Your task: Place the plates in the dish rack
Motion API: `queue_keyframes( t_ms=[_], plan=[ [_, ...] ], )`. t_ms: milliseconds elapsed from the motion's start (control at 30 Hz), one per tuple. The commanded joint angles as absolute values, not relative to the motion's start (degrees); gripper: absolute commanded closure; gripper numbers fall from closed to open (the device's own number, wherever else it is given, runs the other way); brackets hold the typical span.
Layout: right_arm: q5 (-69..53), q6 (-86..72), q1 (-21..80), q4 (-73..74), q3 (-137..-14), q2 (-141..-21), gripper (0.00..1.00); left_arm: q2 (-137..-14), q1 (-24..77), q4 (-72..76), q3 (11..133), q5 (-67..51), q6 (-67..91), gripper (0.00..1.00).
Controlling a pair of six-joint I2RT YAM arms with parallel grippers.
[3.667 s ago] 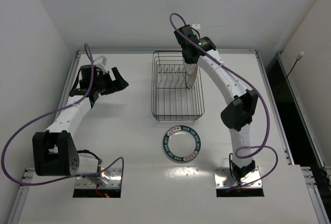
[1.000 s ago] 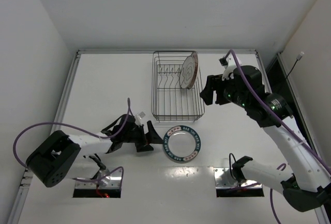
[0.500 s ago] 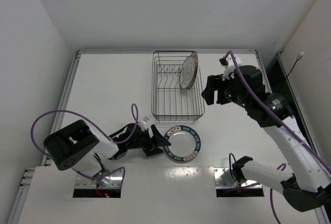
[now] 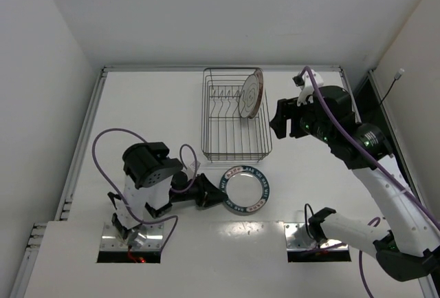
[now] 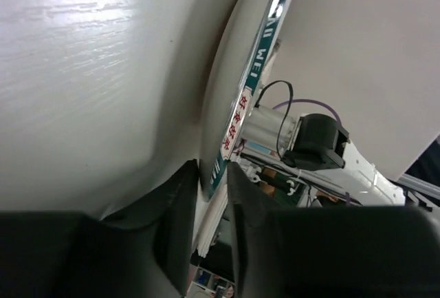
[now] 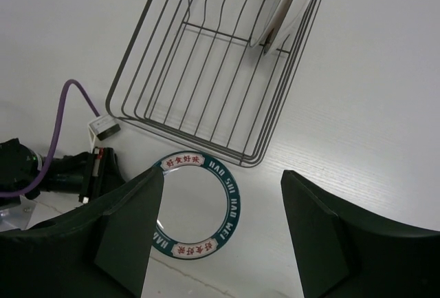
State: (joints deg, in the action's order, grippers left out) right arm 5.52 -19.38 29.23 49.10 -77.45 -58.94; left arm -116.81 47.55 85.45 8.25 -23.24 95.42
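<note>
My left gripper [image 4: 208,195] is down low over the table [image 4: 151,105] on the near side, reaching right to the lettered plate [image 4: 245,190]. That plate, white in the middle with a blue-green band of letters round the rim, lies just near of the dish rack's near right corner, apart from the wire. I have it by its left edge. In my left wrist view my two fingers [image 5: 180,215] stand either side of the rim with only a narrow slot between them, and the rim runs down into that slot. So my jaws are drawn almost together and pinched on the plate's edge. Whether that edge is lifted off the table I cannot tell.

The dish rack [image 4: 227,133] sits at the far middle of the table, its long side running near to far. It is a dark wire basket with upright prongs inside. In its far right corner two plates stand on edge close together, one of them white with thin dark rings, tilted toward the right wall of the rack.

My right gripper [image 4: 277,122] hangs in the air just right of the rack, well above the table, pointing down and to the left. Its fingers are spread wide with nothing between them. Through the gap my right wrist view shows the rack and the lettered plate below
</note>
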Motion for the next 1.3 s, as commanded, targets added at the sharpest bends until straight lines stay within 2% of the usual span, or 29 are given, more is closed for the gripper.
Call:
queue_keyframes(
  t_ms=[0,167,267,333,400,433,467,533,567,600,700,967,1267],
  plan=[
    [7.03,-18.02,28.92,49.3,-80.5,-58.89,0.34,-123.05,48.34,109.07,5.8,-24.7,104.06,0.82],
    [7.55,-18.02,28.92,49.83,-81.04,-58.89,0.34,-115.25,48.87,103.02,5.19,-24.7,100.99,1.0],
    [8.08,-18.02,28.92,50.45,-81.65,-58.89,0.34,-108.57,48.87,94.1,4.57,-24.17,97.84,1.0],
    [8.61,-17.49,28.92,51.15,-82.26,-58.36,0.34,-99.35,48.87,87.22,3.96,-24.17,96.07,1.0],
    [9.31,-17.49,28.92,51.76,-82.27,-58.36,0.34,-92.15,48.87,74.67,3.96,-22.95,93.44,1.0],
    [9.32,-17.49,28.92,51.77,-82.27,-58.36,0.34,-84.1,49.74,68.96,6.13,-22.42,90.64,1.0],
    [9.32,-17.49,28.92,51.77,-82.27,-57.84,0.34,-79.93,50.44,54.64,7.89,-21.54,88.61,1.0],
    [9.32,-17.49,28.92,51.77,-82.27,-57.83,0.34,-72.11,52.11,37.96,13.15,-16.63,83.61,1.0],
    [9.32,-17.49,28.92,51.25,-82.27,-57.83,0.34,-66.15,54.03,30.14,19.8,-14.35,80.97,1.0],
    [8.45,-17.49,28.92,51.24,-81.74,-57.83,0.34,-63.92,54.84,17.53,22.91,-11.98,76.34,1.0],
    [6.51,-18.11,28.92,50.72,-81.74,-57.83,0.34,-57.95,56.77,4.18,31.26,-4.94,71.91,1.0],
    [0.18,-19.34,28.39,49.04,-84.37,-58.45,0.34,-49.58,56.26,-6.85,36.38,4.3,69.53,1.0],
    [-4.65,-19.95,28.39,46.05,-78.66,-58.36,0.34,-49.04,54.49,-12.39,45.08,5.45,65.31,1.0]
  ],
)
